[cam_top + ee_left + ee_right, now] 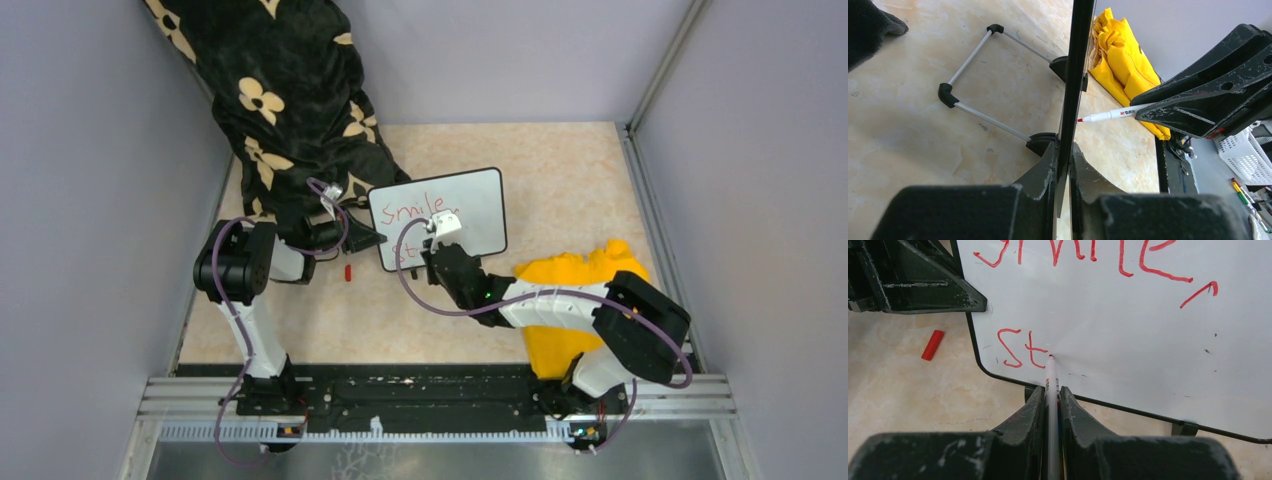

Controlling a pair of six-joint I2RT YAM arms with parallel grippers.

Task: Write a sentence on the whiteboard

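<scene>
The whiteboard (475,205) stands tilted on the table, and my left gripper (365,238) is shut on its left edge. In the left wrist view the black frame (1079,65) runs edge-on between that gripper's (1064,147) closed jaws. The sentence (1088,255) in red reads "Smile," on the top line, with "St" (1020,347) below it. My right gripper (1052,392) is shut on a white marker (1051,377). The marker's red tip touches the board just right of "St". In the top view the right gripper (430,252) covers part of the lower line.
A red marker cap (348,271) lies on the table left of the board. A black flowered cloth (290,100) hangs at the back left. A yellow cloth (570,290) lies under the right arm. The board's wire stand (983,85) rests behind it. Grey walls enclose the table.
</scene>
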